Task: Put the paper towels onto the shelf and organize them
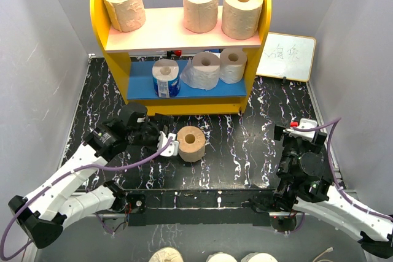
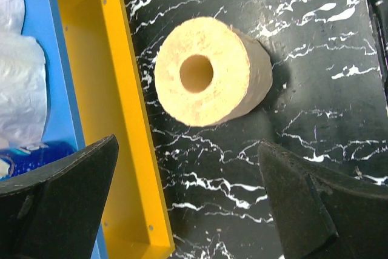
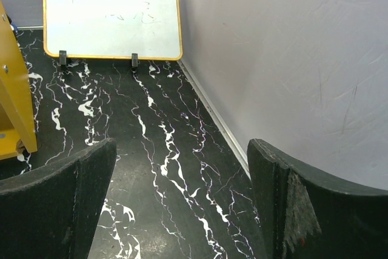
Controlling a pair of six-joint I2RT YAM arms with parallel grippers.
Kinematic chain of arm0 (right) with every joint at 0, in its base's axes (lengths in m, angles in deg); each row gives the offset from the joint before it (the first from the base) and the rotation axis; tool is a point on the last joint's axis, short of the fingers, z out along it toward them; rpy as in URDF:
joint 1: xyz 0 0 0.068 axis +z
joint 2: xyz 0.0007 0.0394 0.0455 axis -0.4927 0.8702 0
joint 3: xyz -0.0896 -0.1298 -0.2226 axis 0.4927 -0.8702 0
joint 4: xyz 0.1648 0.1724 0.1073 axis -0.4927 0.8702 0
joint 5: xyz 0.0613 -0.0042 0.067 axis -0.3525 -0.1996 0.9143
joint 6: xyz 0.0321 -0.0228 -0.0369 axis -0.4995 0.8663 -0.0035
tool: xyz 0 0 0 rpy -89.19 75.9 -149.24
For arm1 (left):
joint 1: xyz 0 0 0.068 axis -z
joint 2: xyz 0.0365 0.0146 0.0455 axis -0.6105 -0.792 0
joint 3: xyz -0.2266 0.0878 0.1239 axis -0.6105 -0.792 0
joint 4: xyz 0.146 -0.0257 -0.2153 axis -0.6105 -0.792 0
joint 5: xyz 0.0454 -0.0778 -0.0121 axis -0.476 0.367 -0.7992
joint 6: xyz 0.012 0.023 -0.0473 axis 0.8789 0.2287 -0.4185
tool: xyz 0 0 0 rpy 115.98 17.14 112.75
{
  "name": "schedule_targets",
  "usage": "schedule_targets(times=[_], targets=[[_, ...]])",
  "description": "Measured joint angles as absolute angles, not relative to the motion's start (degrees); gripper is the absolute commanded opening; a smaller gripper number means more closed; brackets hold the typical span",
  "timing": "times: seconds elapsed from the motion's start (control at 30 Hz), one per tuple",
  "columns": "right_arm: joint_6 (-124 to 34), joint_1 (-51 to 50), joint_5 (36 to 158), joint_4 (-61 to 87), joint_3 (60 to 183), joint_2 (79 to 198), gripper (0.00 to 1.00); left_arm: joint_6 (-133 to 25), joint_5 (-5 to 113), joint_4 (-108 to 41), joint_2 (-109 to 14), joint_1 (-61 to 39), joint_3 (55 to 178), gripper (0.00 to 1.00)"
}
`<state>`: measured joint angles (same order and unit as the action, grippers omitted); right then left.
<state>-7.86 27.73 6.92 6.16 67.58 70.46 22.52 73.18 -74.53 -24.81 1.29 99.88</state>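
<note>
Two arms reached forward. The left gripper (image 1: 171,143) gaped wide, empty, just beside a tan paper towel roll (image 1: 191,143) standing on the table (image 1: 245,151) before the shelf (image 1: 98,16); the right gripper (image 3: 182,144), likewise spread, faced the whiteboard (image 1: 287,57).

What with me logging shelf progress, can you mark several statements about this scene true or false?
1. Three tan rolls sit on the top board. True.
2. The left gripper clamps the tan roll on the table. False: it is open, the roll lying free beyond its fingertips.
3. The lower board holds three white rolls, one in a blue wrapper. True.
4. The right gripper holds a white roll. False: it is open and empty, facing the whiteboard.
</note>
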Motion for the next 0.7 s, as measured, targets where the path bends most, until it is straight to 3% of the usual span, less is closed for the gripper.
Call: schedule_targets(times=[0.17, 0.3, 0.47, 0.7], targets=[[-7.6, 27.7, 6.9, 5.6, 67.3, 70.1, 0.88, 20.7, 72.4, -67.6, -25.8, 4.9, 95.9, 0.98], [-7.4, 27.7, 6.9, 5.1, 66.9, 71.3, 0.88, 23.5, 61.6, -56.3, -25.2, 13.7, 85.8, 0.99], [-7.0, 27.7, 6.9, 4.9, 66.9, 72.1, 0.88, 25.4, 54.0, -53.0, -22.3, 24.1, 80.0, 0.99], [-6.6, 27.7, 6.9, 4.8, 66.9, 69.5, 0.88, 27.8, 48.3, -43.6, -21.9, 25.6, 78.2, 0.93]])
